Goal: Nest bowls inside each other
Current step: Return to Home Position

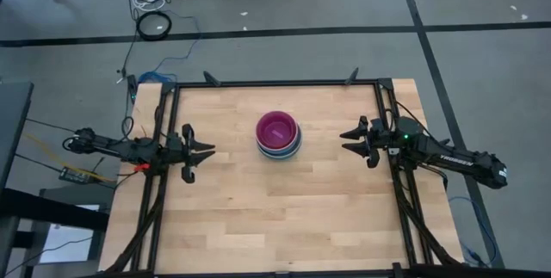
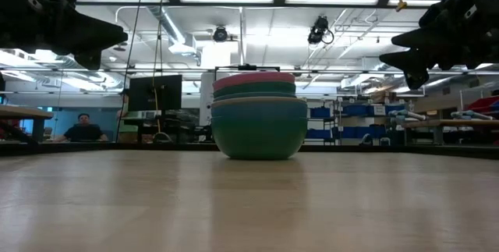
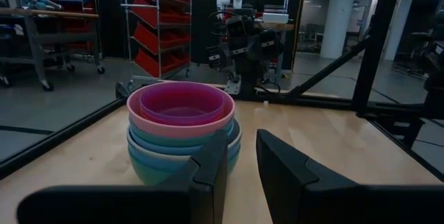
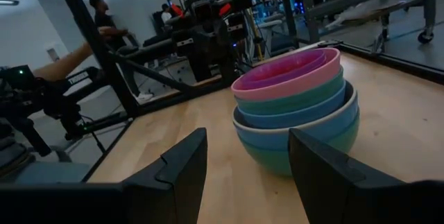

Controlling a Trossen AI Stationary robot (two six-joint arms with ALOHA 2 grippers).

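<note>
Bowls nested in one stack, frame centre; task seemingly complete. Left pincer and right pincer parted, empty, mid-left and mid-right.

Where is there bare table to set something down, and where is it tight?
In the high view, the table is bare wood from the stack of bowls to its lower edge. Clear lanes lie between the stack and the left gripper and right gripper, both open at the sides. The strip toward the upper rail is narrowest.
</note>
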